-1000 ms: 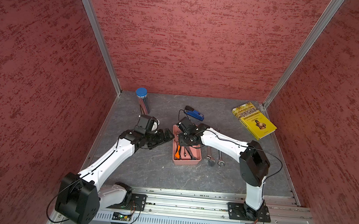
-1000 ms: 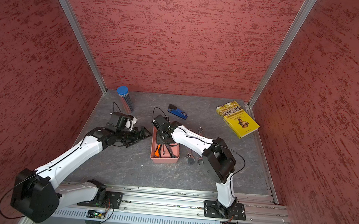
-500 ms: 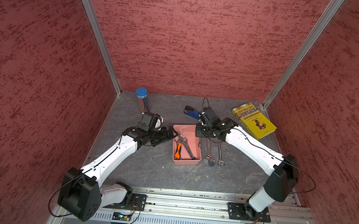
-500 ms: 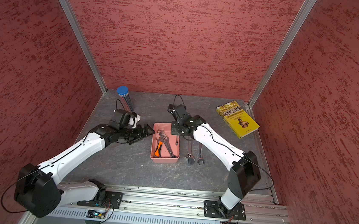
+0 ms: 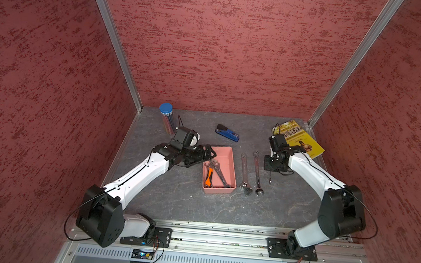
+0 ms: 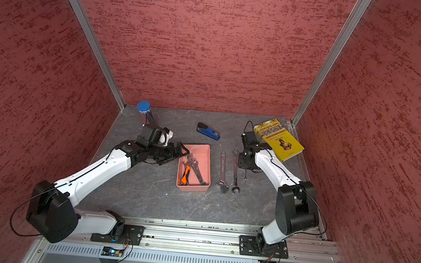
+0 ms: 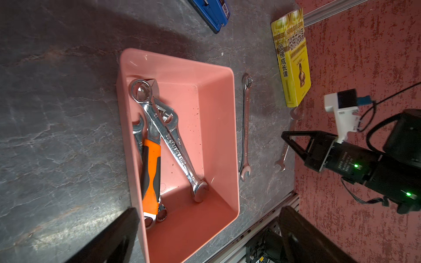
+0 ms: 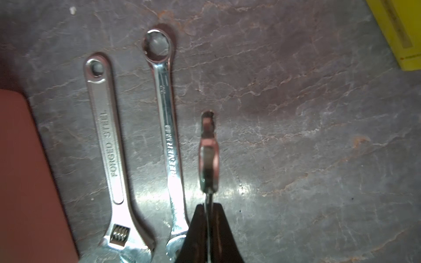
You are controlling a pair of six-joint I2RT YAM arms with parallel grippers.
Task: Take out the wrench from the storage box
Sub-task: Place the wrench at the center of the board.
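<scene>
Top views both showed a dark grey, stone-veined tabletop (image 5: 184, 208) closed in on three sides by red textured walls (image 5: 224, 47) that met at bare aluminium corner posts (image 5: 113, 37), with an aluminium rail (image 5: 221, 232) along the near edge. A salmon-pink rectangular plastic storage box (image 5: 226, 162) with low walls lay flat on it. Inside the box, in the left wrist view, an orange-handled adjustable wrench (image 7: 150, 173) and a long chrome combination wrench (image 7: 175, 148) lay crossed over other chrome wrenches.

Just beside the box on its right-arm side, a chrome adjustable wrench (image 5: 244, 171) and a slim chrome ring-and-open-end wrench (image 5: 257, 172) lay side by side, parallel to its long wall. Farther out on that side, the right tool (image 8: 208, 207) was clamped on a small thin chrome wrench (image 8: 208, 157), outside the box. Whether its tip touched the tabletop could not be told.

The left tool (image 5: 209, 153) stood wide open, holding nothing, at the box's far corner on the left-arm side. Beyond the box's far end lay a blue stapler (image 5: 227, 133). A yellow book (image 5: 302, 142) lay well beyond the box on the right-arm side, and a blue-capped clear tube (image 5: 166, 118) stood on the left-arm side.
</scene>
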